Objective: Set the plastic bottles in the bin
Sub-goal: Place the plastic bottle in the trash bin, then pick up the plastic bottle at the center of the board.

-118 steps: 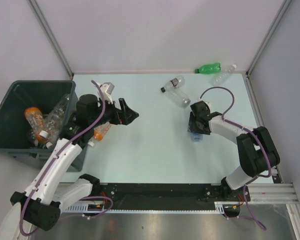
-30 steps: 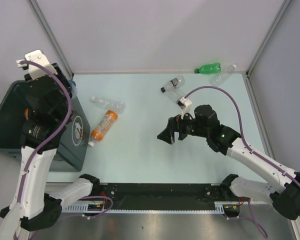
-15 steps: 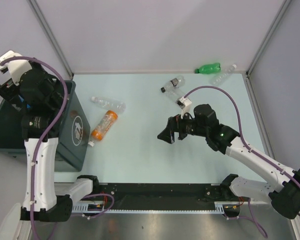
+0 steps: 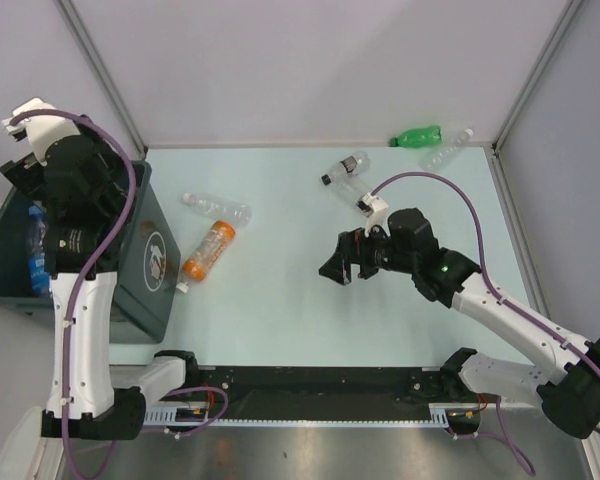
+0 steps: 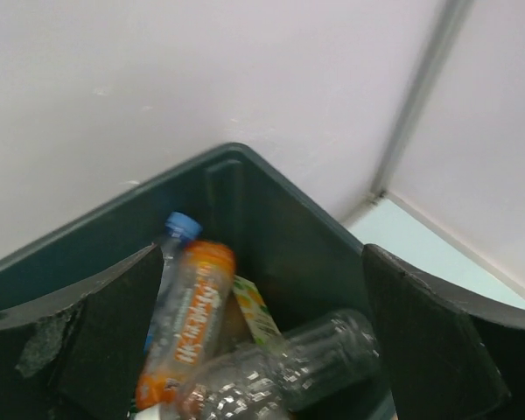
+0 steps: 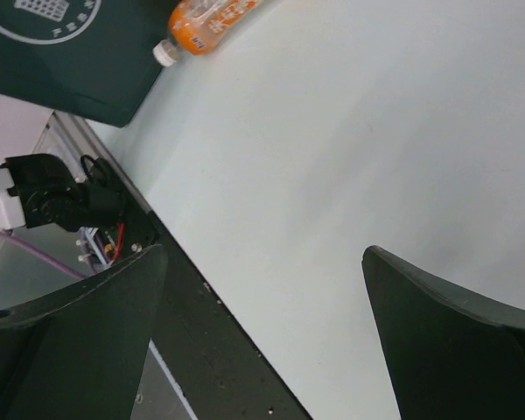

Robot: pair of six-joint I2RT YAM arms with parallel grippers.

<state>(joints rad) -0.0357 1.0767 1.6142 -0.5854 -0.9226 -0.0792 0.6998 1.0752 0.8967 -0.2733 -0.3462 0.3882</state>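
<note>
A pale blue-green table [image 4: 300,310] fills the overhead view. At its left edge stands the dark grey-green bin [image 4: 130,290], with a white emblem [image 4: 157,255] on the side facing the table.

The left arm [image 4: 75,330] rises along the bin's near side and holds the left gripper [image 5: 261,254] above the bin's interior. In the wrist view its fingers stand wide apart with nothing between them. The right arm [image 4: 510,312] reaches from lower right toward the centre of the frame. There the right gripper [image 4: 335,268] hangs over bare table, jaws likewise spread and empty.

Inside the bin lie an orange bottle [image 5: 188,324], a blue-capped bottle [image 5: 177,229] and a crushed clear bottle [image 5: 328,350] – possibly more beneath, but the view is blurred.

On the table just right of the bin lie a second orange bottle [image 4: 208,250] and a clear bottle [image 4: 218,208]. A black-capped bottle [image 4: 345,168] lies at upper centre. In the upper right corner a green bottle [image 4: 417,135] lies beside a pale bottle [image 4: 448,148].
</note>
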